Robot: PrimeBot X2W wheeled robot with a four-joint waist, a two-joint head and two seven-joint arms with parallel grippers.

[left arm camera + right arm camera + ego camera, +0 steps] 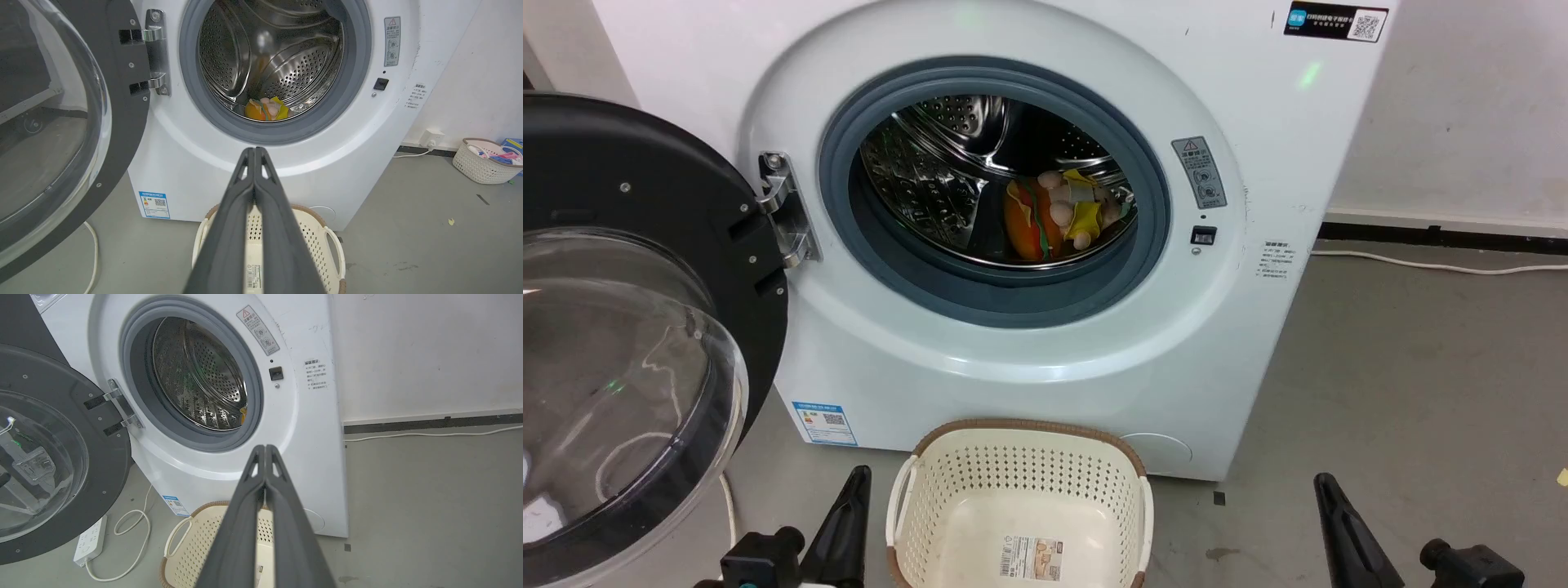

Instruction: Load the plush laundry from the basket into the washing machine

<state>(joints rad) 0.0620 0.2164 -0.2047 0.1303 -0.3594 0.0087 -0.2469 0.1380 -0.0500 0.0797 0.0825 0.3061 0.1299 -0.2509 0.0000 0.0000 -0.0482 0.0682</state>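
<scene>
Toy [1058, 216]: inside the washer [1013, 359], low in the steel drum and towards its right, just behind the grey seal.
Basket [1021, 433]: on the floor just in front of the washer, between my two arms; I see its label sticker and no laundry.
Left jaws: pressed together, holding nothing, aimed at the porthole over the basket.
Right jaws: the same, closed and holding nothing.
Stage: loading looks done to me; the door [645, 327] stands wide open on my left.
Risk, toy: it sits near the lip, so I judge a knock could tip it onto the seal.
Risk, door: the domed glass hangs close by my left arm; a careless swing could strike it.
Risk, floor: a power strip [90, 541] and its looped cable lie under the door and could snag my wheels.
Floor [1421, 408]: smooth grey, scuffed, with small scraps.
Room: pale wall, dark skirting, white cable [1421, 265] along it, and a second basket [484, 163] of clothes well apart.
</scene>
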